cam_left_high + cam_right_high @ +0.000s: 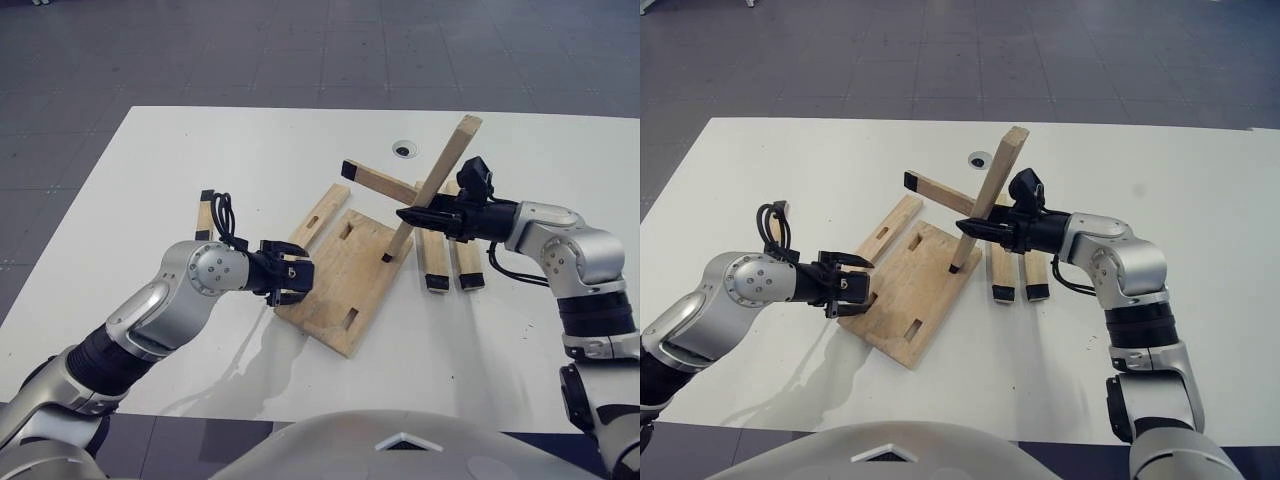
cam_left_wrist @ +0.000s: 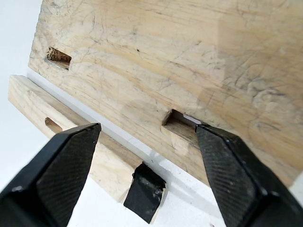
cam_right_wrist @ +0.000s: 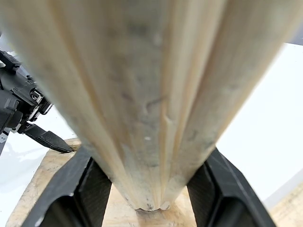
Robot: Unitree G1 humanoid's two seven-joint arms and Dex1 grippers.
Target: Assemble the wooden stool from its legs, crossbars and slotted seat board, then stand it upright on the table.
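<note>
Our right fingers [image 3: 85,184] clench a tilted leg [image 1: 441,168], its lower end in a slot of the seat board [image 1: 345,280] on the counter [image 1: 200,150]. Our left fingers [image 2: 66,161] are released, spread at the board's near corner.

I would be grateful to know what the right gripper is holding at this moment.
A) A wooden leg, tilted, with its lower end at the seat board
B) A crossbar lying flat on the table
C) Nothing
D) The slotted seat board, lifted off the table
A: the right gripper is shut on a leg that leans at an angle, its lower end meeting a slot of the seat board.
</note>
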